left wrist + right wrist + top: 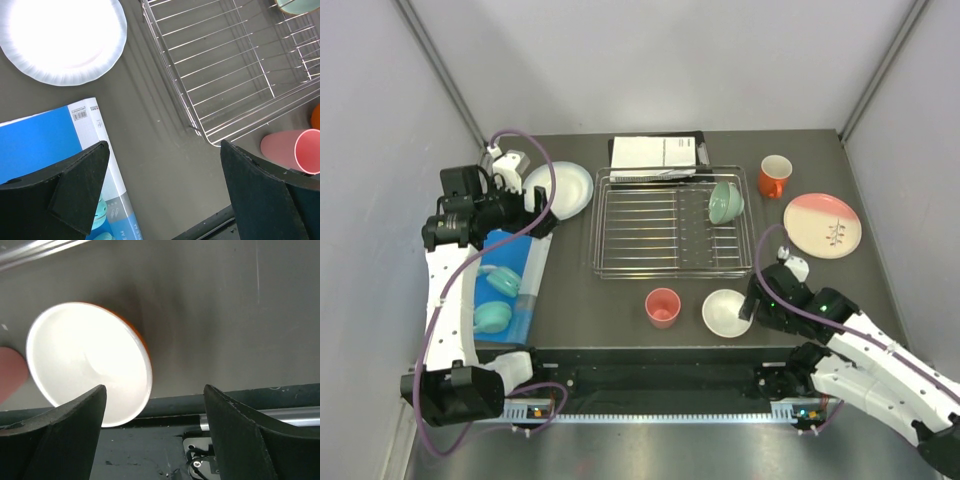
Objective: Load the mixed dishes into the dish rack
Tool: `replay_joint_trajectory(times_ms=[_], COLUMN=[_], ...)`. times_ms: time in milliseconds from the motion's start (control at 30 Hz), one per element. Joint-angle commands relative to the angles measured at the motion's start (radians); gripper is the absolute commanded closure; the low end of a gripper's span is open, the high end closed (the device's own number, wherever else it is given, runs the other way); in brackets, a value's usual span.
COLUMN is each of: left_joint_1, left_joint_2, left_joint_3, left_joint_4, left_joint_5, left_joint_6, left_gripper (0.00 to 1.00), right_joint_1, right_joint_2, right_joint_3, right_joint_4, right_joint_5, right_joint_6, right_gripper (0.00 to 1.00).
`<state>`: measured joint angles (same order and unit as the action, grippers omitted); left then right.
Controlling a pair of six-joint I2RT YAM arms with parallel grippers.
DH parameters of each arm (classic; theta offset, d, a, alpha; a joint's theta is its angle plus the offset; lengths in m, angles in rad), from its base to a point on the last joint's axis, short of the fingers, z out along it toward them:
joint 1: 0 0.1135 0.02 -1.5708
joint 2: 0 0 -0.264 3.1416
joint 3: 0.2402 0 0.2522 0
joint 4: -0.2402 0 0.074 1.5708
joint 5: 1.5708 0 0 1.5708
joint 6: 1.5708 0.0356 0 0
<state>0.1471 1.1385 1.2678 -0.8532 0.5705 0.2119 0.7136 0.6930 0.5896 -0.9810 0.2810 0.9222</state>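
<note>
The silver wire dish rack (670, 225) stands mid-table with the mint-green bowl (725, 202) tilted inside at its right end. The white plate (563, 188) lies left of the rack. The orange mug (775, 175) and pale pink plate (822, 224) are to its right. The pink cup (663, 307) and orange-outside bowl (727, 312) sit in front of it. My left gripper (542, 218) is open and empty over bare table between the plate (62, 40) and the rack corner (200, 131). My right gripper (752, 305) is open and empty just right of the bowl (87, 360).
A blue sheet (505, 285) carrying small teal pieces (500, 280) lies at the left, under my left arm. White printed paper on a black board (658, 153) lies behind the rack. Grey walls close in the back and sides. The table's front edge (225, 395) is right by my right gripper.
</note>
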Motion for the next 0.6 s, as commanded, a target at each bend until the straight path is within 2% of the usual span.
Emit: replay_joint_trajectory(times_ms=[0,233,333,367,500,567], left_joint_1=[0.005,0.005,0.006,0.005,0.005,0.005], left_joint_2=[-0.022,-0.014,-0.017,-0.019,-0.023,-0.022], left_joint_3=[0.044,0.048,0.048,0.048,0.051,0.061], left_joint_4=[0.017,0.016,0.01,0.008,0.008,0.003], left_joint_5=[0.012,0.028,0.026,0.026,0.025,0.028], left_joint_6=[0.001,-0.014,-0.014,-0.013,-0.012,-0.019], left_gripper=[0.04,0.04,0.04,0.04,0.04,0.04], right_joint_1=[0.009,0.007,0.009,0.009,0.007,0.007], right_joint_2=[0.043,0.108,0.131,0.138,0.157,0.168], right_joint_3=[-0.043,-0.089,-0.114,-0.119,-0.137,-0.134], right_joint_4=[0.105,0.231,0.268,0.275,0.301,0.306], right_joint_5=[-0.04,-0.037,-0.036,-0.037,-0.048,-0.051], right_joint_6=[0.04,0.021,0.033,0.033,0.037,0.032], right_gripper=[0.23,0.27,0.4,0.47,0.57,0.65])
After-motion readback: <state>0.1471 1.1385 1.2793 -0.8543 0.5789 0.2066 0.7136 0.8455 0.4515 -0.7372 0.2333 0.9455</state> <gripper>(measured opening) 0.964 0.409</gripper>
